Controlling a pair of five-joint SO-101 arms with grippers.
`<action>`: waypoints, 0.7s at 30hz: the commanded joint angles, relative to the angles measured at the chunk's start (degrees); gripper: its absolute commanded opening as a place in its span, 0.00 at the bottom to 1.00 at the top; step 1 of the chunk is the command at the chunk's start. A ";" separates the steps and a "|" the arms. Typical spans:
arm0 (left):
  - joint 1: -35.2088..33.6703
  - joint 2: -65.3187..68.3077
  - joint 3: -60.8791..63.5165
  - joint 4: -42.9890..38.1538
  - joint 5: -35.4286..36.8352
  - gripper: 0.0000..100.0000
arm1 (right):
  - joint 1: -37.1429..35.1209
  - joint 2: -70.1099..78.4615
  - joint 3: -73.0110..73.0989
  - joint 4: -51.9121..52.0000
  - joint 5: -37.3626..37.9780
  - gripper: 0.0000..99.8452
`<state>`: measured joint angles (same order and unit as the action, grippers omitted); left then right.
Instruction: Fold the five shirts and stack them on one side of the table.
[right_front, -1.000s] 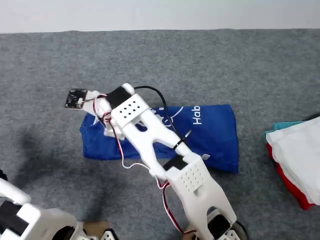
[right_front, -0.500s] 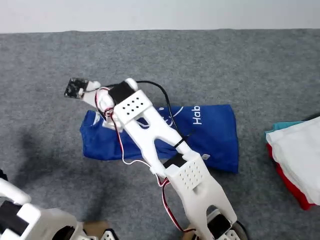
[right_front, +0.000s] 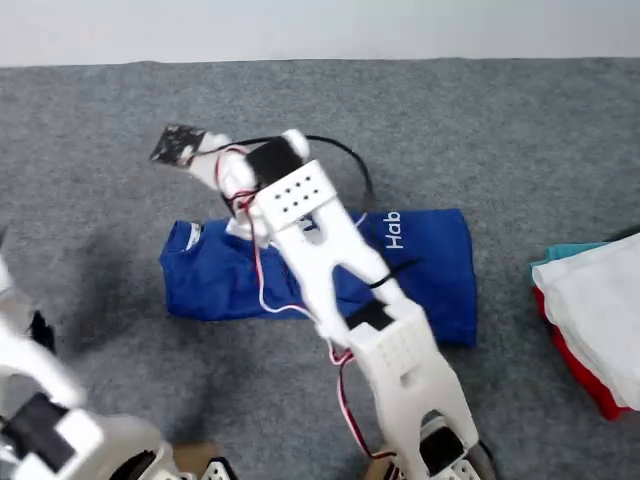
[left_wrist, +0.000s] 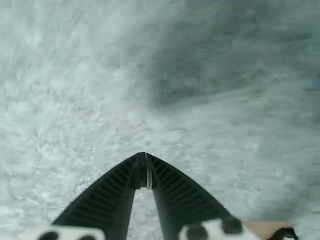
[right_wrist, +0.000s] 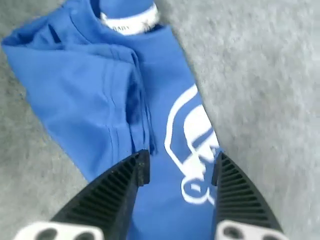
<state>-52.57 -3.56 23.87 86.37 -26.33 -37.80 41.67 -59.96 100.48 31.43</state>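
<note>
Right tool (right_wrist: 180, 157) spread open above the blue shirt (right_wrist: 85, 95)
Left tool (left_wrist: 145, 161) clenched empty over the grey table (right_front: 520, 130); folded shirts (right_front: 600, 300) stacked on it, apart from the blue shirt

The right gripper (right_wrist: 179, 160) has black ribbed fingers (right_wrist: 112, 192) on a white base with dark screw holes. The left gripper (left_wrist: 145, 156) is built alike — black, ribbed, tapering to thin tips. The right arm (right_front: 330, 260) is white printed plastic, with forked links and plates (right_front: 296, 193) drilled with rows of small holes. Just behind its gripper sit a black servo (right_front: 272, 160) and a small dark circuit board (right_front: 178, 145) — red and white wires (right_front: 262, 285) and a black cable (right_front: 345, 160) trail back from there. The left arm (right_front: 50, 430) is white with black parts.
</note>
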 joint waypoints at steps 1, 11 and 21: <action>8.97 -8.53 -0.92 2.46 0.00 0.00 | 3.82 -10.07 5.89 2.33 -3.52 0.22; 34.02 -7.30 -1.36 -3.52 7.21 0.00 | 13.49 -25.63 27.43 2.15 -10.81 0.17; 44.92 11.78 -13.14 -4.92 7.82 0.00 | 24.48 -40.13 42.99 2.07 -11.96 0.17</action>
<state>-9.85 5.05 14.64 82.33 -18.68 -15.91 8.18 -19.08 100.48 19.82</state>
